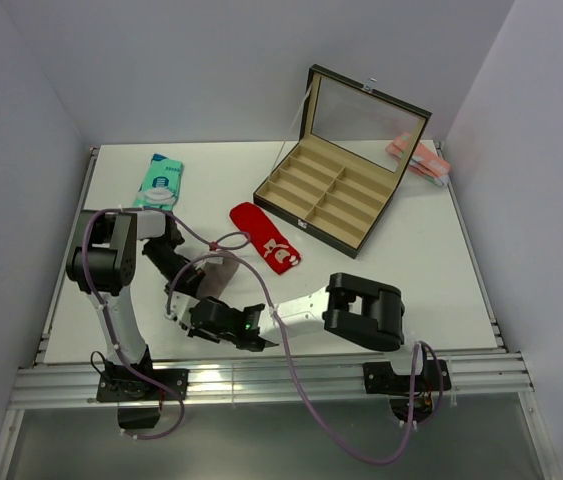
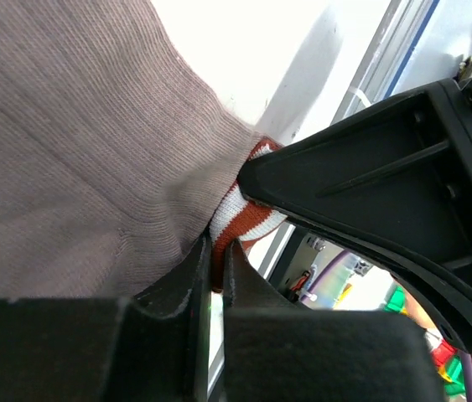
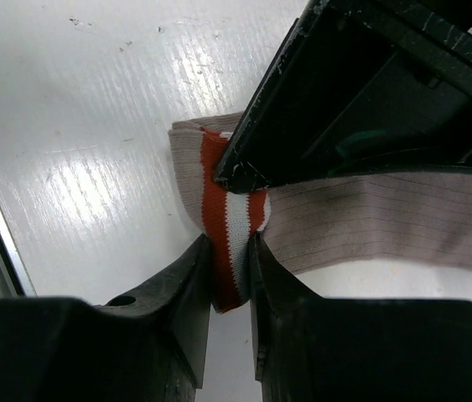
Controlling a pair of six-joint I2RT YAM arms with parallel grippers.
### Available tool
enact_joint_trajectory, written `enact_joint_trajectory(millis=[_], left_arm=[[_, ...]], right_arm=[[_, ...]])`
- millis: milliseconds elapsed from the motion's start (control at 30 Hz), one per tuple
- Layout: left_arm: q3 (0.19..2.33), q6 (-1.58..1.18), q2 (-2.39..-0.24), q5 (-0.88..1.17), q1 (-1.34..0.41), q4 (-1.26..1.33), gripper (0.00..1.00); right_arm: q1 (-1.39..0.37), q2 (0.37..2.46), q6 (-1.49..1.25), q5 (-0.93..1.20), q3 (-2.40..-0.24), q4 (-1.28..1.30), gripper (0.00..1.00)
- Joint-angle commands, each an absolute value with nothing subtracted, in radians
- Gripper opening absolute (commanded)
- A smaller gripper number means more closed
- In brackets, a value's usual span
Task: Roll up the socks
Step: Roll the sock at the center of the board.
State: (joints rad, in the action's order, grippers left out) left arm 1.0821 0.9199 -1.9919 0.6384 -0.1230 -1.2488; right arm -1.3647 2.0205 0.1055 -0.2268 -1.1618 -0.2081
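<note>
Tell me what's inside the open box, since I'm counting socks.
The box shows only tan-lined compartments, no sock; its near wall hides a strip of the front ones.

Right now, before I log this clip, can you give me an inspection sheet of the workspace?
Surface: white table, glossy, with light reflections.
Job's things: a red sock lies flat mid-table. The held sock shows grey-brown ribbed fabric and a striped cuff in red and white.
Clutter: teal sock far left. Open compartment box behind the red sock. Pink bundle far right.
Grippers: left gripper and right gripper meet near the front edge, both shut on the striped cuff.
Cables: purple cables loop along both arms. One passes beside the red sock.
Surroundings: white walls, metal rail at the near edge.
</note>
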Motion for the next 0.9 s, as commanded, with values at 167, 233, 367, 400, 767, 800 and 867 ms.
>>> enact_joint_trajectory(millis=[167,233,367,400,767,800,867], left_arm=[[1.120,0.862,-1.835,0.684,-0.121,-1.029,0.25],[1.126,0.822,-1.807,0.707,-0.115,-0.997,0.28],[1.146,0.764,-1.749,0.764,-0.084,-0.962,0.29],[1.146,0.749,-1.740,0.772,-0.063,-0.950,0.30],[1.019,0.578,-1.490,0.710,0.141,-0.606,0.27],[1.009,0.597,-1.476,0.701,0.141,-0.595,0.28],[0.976,0.615,-1.433,0.677,0.141,-0.572,0.26]], right_arm=[[-1.298,1.979,0.009,-0.023,-1.117,-0.167,0.15],[-1.281,1.964,0.002,0.029,-1.105,-0.163,0.14],[-1.241,1.963,-0.038,0.100,-1.094,-0.158,0.13],[-1.226,1.970,-0.044,0.115,-1.089,-0.158,0.14],[-1.077,2.014,-0.083,0.515,-1.230,-0.006,0.12],[-1.068,2.035,-0.081,0.543,-1.252,0.033,0.12],[-1.043,2.060,-0.083,0.609,-1.317,0.098,0.13]])
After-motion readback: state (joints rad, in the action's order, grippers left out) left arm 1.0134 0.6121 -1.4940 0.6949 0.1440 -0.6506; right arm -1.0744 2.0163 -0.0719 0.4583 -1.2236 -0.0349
